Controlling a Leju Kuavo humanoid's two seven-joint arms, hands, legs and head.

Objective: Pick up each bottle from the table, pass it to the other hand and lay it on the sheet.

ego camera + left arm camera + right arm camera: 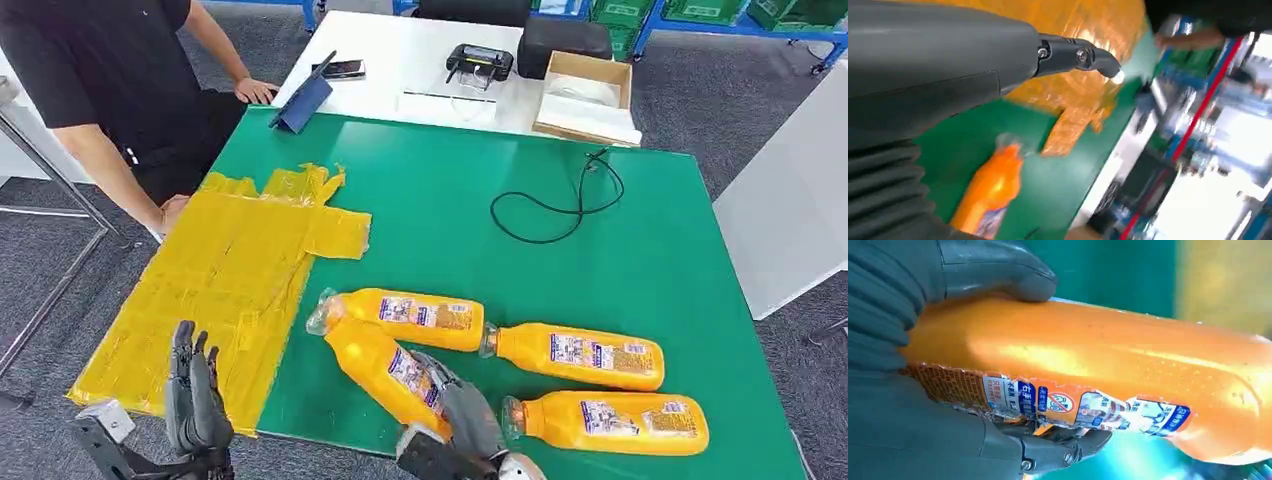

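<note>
Right hand (455, 405) grips an orange bottle (385, 372) at lower centre.
Left hand (195, 395) hovers open, lower left, over the yellow sheet (220, 280).

Left hand (196, 395) hovers, fingers spread; right hand (462, 415) clasps something.

Three bottles lie on the green table (640, 260), right of the sheet (225, 280): one (415, 318) nearest it, two further right; another (385, 372) is held up in front in the right hand (462, 412). A cable (560, 200) lies behind them. The left hand (195, 395) is over the sheet's near edge.
</note>
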